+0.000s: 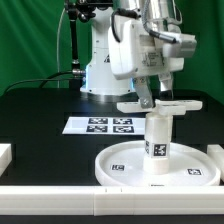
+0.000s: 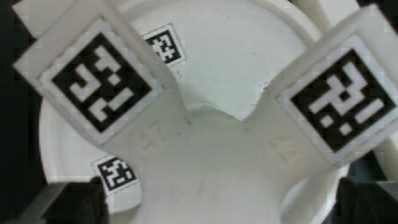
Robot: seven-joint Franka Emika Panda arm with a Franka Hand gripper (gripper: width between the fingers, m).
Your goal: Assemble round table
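The large rimmed round disc (image 1: 125,168) lies flat on the black table at the front, toward the exterior view's right. The short thick cylinder leg (image 1: 157,140) stands upright on its middle, a tag on its side. My gripper (image 1: 150,97) is opening around the four-armed cross base (image 1: 165,105), which is level right at the top of the leg. I cannot tell whether they touch. In the wrist view, two tagged arms of the cross base (image 2: 98,85) spread away from my gripper (image 2: 217,205). The dark fingers (image 2: 68,203) stand apart on both sides of its hub, and the disc (image 2: 231,30) shows beyond.
The marker board (image 1: 100,124) lies on the table behind the disc. A white border rail (image 1: 60,196) runs along the front edge, with another piece at the exterior view's left (image 1: 5,155). The arm's white base (image 1: 105,60) stands at the back.
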